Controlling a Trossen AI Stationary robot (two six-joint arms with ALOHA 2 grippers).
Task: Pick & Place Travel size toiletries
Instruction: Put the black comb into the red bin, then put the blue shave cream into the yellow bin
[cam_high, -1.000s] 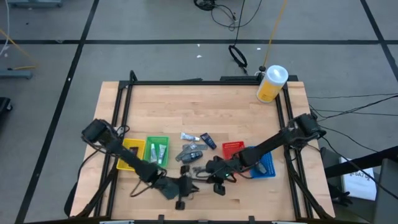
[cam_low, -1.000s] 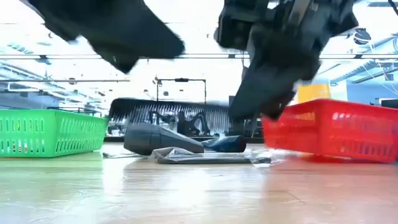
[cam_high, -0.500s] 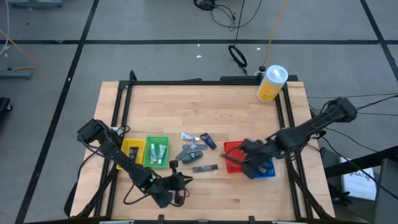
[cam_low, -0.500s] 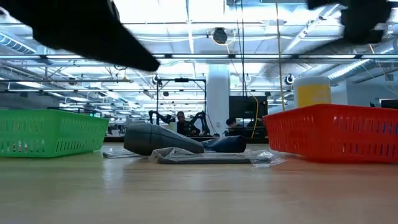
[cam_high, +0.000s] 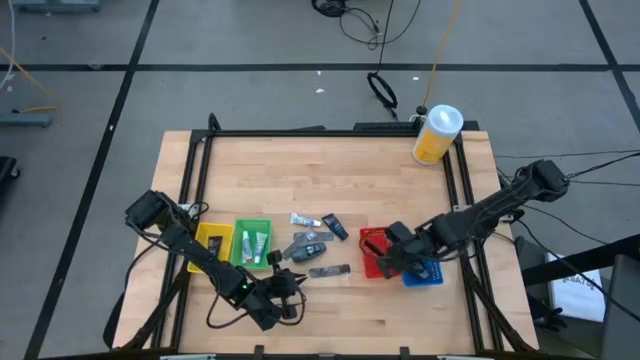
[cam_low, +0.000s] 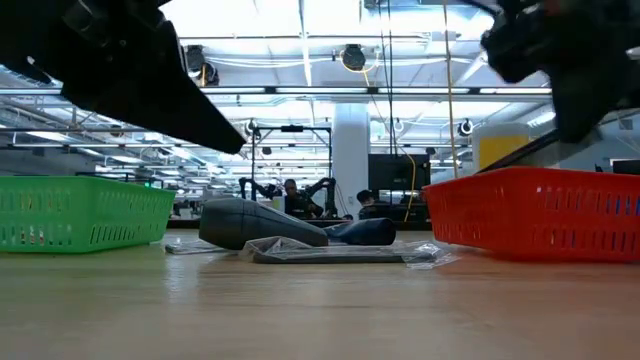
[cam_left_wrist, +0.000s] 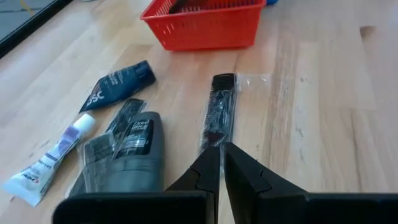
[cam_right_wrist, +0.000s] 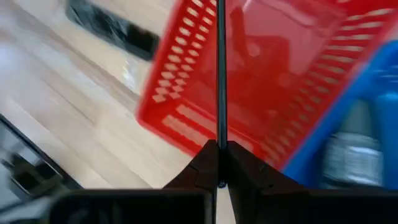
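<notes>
**Two closed grippers, loose toiletries between the bins**

Two arms reach over the wooden table (cam_high: 330, 170) from opposite sides. At the far left sits the yellow bin (cam_high: 211, 246), and touching it on its right the green bin (cam_high: 252, 243), which already contains a few small items. The left gripper (cam_high: 290, 290) hovers near the front edge, just in front of the loose pile; its fingers (cam_left_wrist: 208, 171) are pressed together with nothing between them.

In the middle lie the travel size toiletries still on the table: a white tube (cam_left_wrist: 51, 158), a dark blue tube (cam_left_wrist: 116, 84), a grey tube with a black label (cam_left_wrist: 130, 149) beside some clear-wrapped packets, and a black comb in a clear sleeve (cam_left_wrist: 219, 109) lying nearest the left gripper and pointing toward the red bin (cam_left_wrist: 202, 25).

Right of the pile, the red bin and the blue bin (cam_high: 428, 270) stand side by side. The right gripper (cam_high: 385, 262) hangs over the red bin's front part, fingers (cam_right_wrist: 208, 162) shut tight, and a thin dark item, too slim to identify, stands up from between them. A grey item lies in the blue bin.

At the table's far right corner stands a yellow canister with a white lid (cam_high: 437, 134).
</notes>
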